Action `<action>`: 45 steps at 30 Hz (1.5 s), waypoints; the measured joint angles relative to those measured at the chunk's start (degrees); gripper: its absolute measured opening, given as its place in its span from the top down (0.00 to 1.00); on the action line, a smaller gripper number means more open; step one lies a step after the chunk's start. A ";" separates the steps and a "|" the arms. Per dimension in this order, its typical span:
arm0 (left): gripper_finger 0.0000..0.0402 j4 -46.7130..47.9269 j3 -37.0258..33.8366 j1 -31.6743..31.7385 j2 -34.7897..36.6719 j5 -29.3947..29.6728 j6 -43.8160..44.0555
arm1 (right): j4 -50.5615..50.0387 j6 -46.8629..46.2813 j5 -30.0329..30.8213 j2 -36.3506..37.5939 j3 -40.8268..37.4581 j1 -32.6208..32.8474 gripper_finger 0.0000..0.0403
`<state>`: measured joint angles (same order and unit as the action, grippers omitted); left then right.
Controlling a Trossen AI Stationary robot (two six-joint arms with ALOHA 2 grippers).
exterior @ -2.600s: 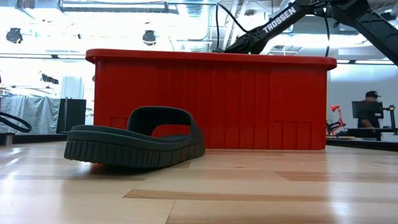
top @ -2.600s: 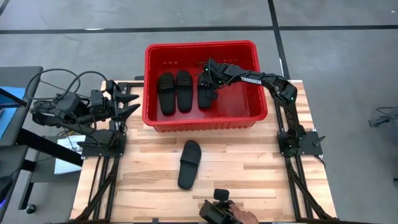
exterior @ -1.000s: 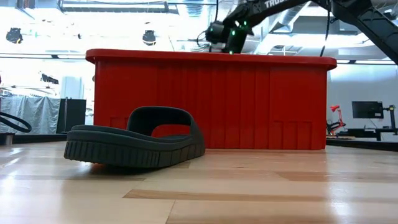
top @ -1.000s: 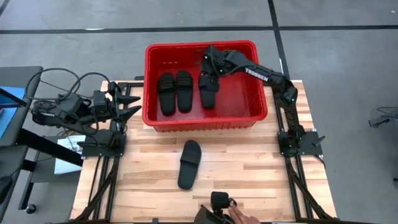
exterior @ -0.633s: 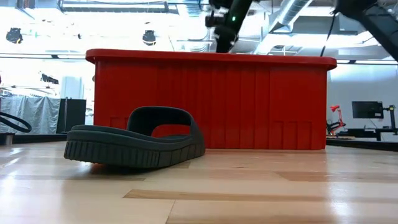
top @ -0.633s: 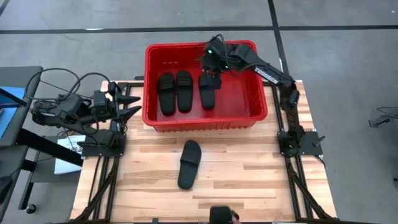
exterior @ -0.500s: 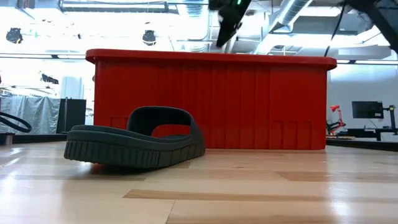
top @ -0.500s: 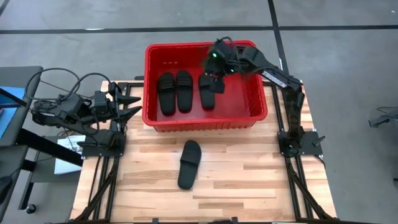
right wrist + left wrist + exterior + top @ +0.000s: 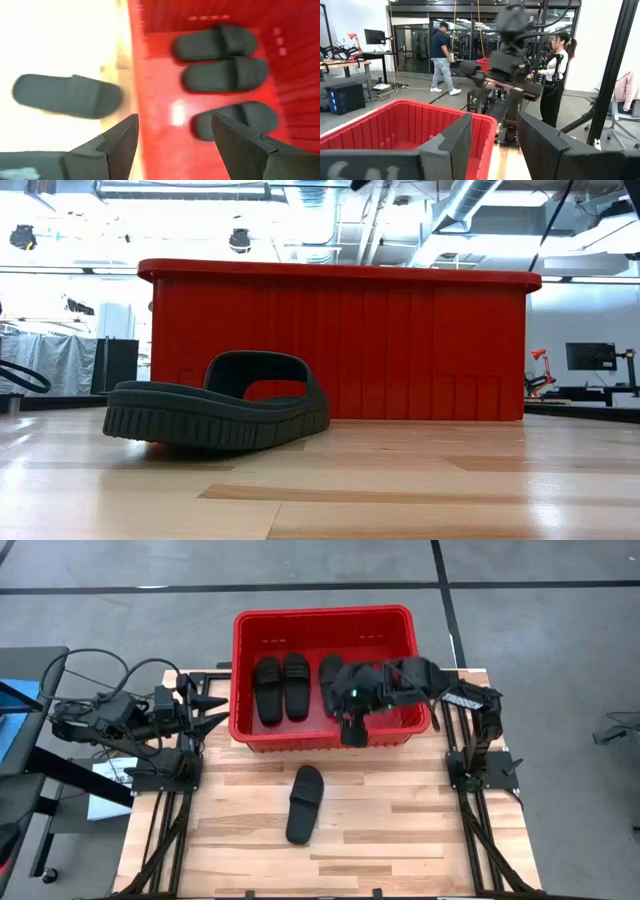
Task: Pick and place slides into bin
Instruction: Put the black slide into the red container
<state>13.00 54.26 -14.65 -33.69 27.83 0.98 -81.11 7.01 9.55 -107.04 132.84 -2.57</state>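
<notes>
The red bin [image 9: 300, 612] stands at the table's far side. Three black slides lie flat on its floor: two side by side [image 9: 267, 690] [image 9: 296, 687], and a third [image 9: 330, 668] partly hidden under my right arm. A further slide [image 9: 305, 803] rests sole-down on the wooden table, near of the bin, also in the low view [image 9: 215, 405]. My right gripper [image 9: 353, 728] hangs open above the bin's near wall, pointing down, holding nothing [image 9: 175, 135]. My left gripper [image 9: 215, 710] waits open, left of the bin.
The bin's near wall [image 9: 137, 75] lies right below my right gripper, between the table slide [image 9: 67, 96] and the slides inside [image 9: 225, 75]. The arm stands sit at the table's left and right edges. People stand in the room beyond [image 9: 442, 55].
My right gripper has risen from over the far part of the bin and swung toward the table's near edge, to above the bin's near wall, and has opened. The slides have kept their places.
</notes>
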 joint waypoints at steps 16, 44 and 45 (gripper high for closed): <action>0.64 1.87 0.00 0.02 0.00 -1.78 4.53 | 6.56 -14.92 -0.45 -1.02 -5.72 11.11 0.39; 0.64 7.90 0.00 0.00 -0.04 -3.74 12.35 | 45.80 -24.70 6.81 -1.06 -46.79 19.13 0.39; 0.64 8.05 0.00 0.00 -0.04 -3.73 12.36 | 46.96 -24.98 6.83 -1.06 -47.77 19.36 0.39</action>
<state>21.05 54.26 -14.66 -33.74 24.10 13.34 -34.15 -17.97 16.38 -108.09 85.07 16.79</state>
